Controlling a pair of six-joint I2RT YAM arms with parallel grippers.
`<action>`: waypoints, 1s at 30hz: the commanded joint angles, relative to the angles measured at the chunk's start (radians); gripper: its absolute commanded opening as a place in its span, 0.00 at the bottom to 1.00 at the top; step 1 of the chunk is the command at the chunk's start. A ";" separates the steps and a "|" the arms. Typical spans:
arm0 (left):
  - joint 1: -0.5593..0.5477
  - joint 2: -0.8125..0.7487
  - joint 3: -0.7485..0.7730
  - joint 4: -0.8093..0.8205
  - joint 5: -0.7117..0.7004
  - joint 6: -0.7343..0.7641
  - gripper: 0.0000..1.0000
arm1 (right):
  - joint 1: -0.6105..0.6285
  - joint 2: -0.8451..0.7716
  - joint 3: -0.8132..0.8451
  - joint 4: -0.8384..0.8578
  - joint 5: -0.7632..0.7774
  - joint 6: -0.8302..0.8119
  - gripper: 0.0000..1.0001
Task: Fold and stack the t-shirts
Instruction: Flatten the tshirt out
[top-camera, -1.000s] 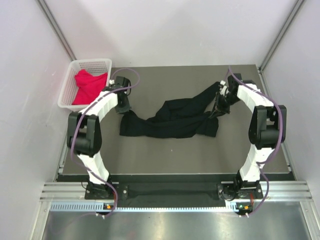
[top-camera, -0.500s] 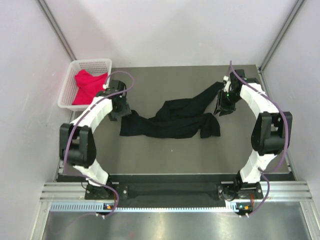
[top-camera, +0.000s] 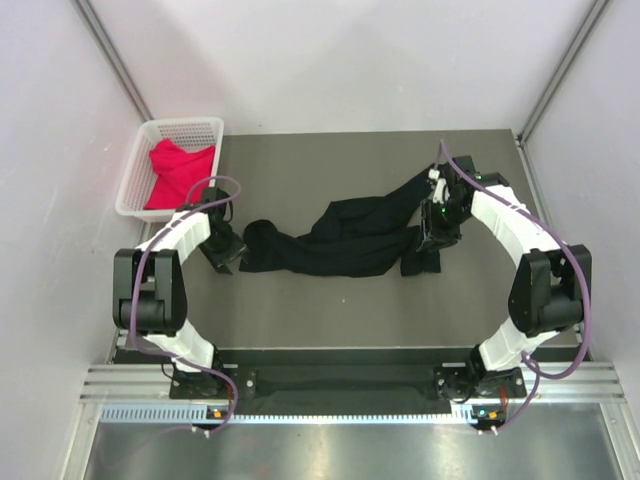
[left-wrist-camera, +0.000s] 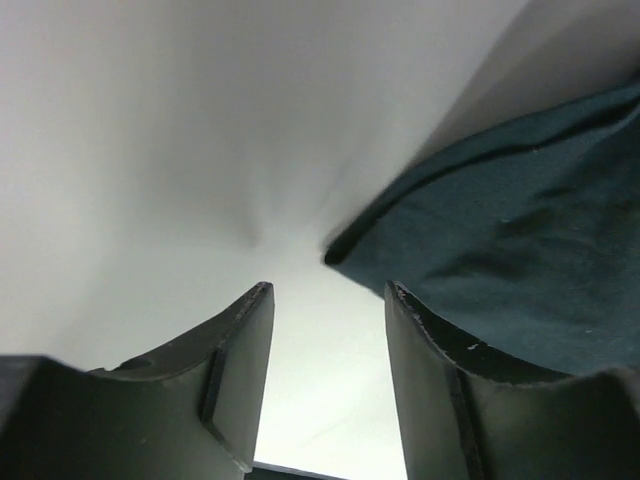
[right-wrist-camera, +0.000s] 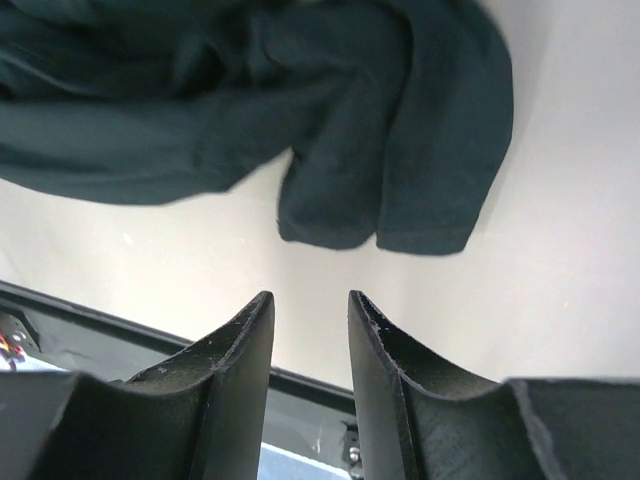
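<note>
Crumpled black t-shirt on table

Pale walls, grey table

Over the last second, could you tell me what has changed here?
The left gripper and right gripper let go of the crumpled black cloth t-shirt and both drew back toward their bases, the left farther. The red-pink t-shirt stayed in the white lattice basket.
</note>
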 joint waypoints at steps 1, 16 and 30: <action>-0.001 0.014 -0.016 0.060 0.079 -0.054 0.54 | 0.003 -0.062 -0.027 0.020 -0.011 -0.012 0.36; -0.001 0.094 -0.026 0.076 -0.008 -0.118 0.37 | 0.028 -0.053 -0.063 0.048 -0.013 -0.006 0.36; -0.007 0.099 0.034 0.096 -0.023 -0.042 0.00 | 0.131 -0.071 -0.229 0.126 0.116 0.040 0.41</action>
